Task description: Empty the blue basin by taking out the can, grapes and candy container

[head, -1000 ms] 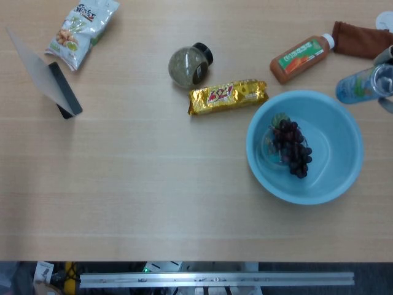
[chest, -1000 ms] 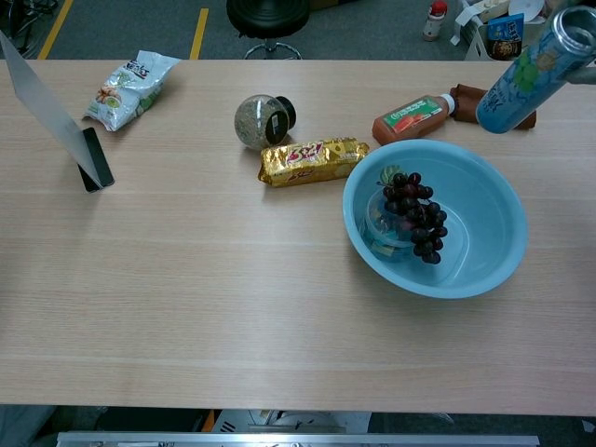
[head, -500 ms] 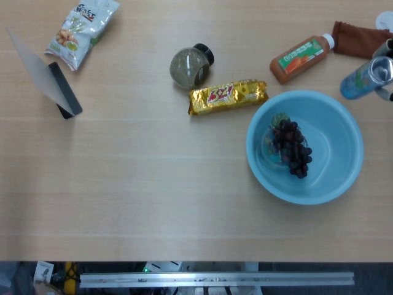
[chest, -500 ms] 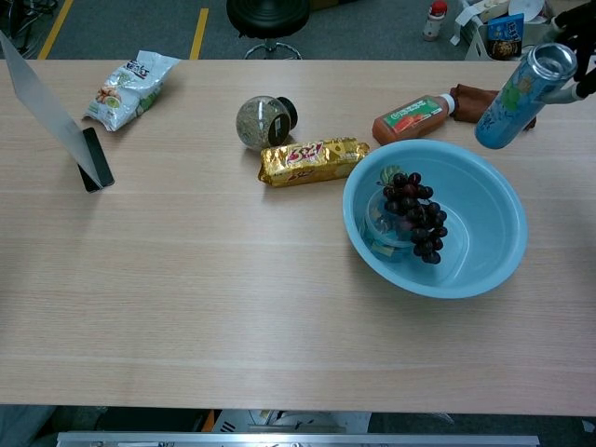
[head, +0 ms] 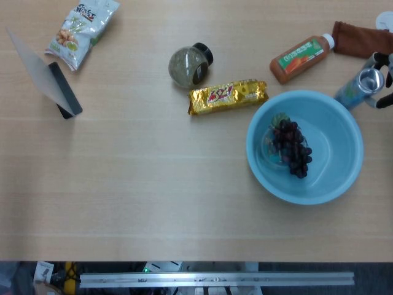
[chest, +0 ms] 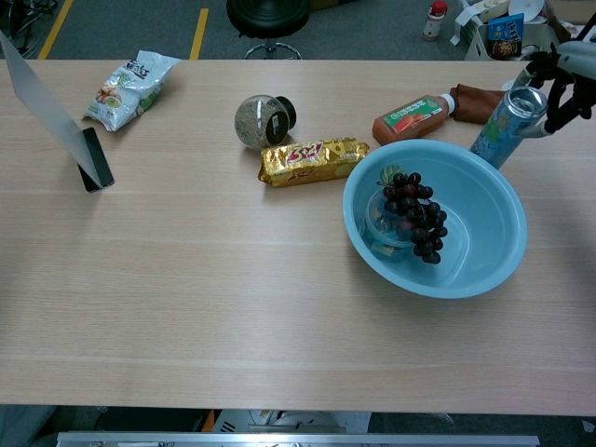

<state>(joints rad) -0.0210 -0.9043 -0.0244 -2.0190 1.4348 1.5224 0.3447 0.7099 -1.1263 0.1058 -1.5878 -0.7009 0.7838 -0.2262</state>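
Observation:
The blue basin (head: 307, 196) (chest: 438, 289) sits at the table's right. Inside it, dark grapes (head: 292, 147) (chest: 416, 216) lie on top of a clear candy container (head: 269, 146) (chest: 378, 238), which is mostly hidden. The light blue can (head: 358, 89) (chest: 499, 128) stands nearly upright just behind the basin's far right rim, outside it. My right hand (head: 384, 80) (chest: 566, 79) is at the frame's right edge, its fingers flanking the can's top and holding it. My left hand does not appear in either view.
An orange bottle (head: 301, 57) and a brown cloth (head: 361, 39) lie behind the basin, close to the can. A gold biscuit pack (head: 228, 96), a round jar (head: 189, 65), a snack bag (head: 81, 31) and a phone on a stand (head: 61, 89) lie further left.
My right hand has brought the can down from a tilted hold in the air to nearly upright behind the basin's rim. The basin and its contents have not moved.

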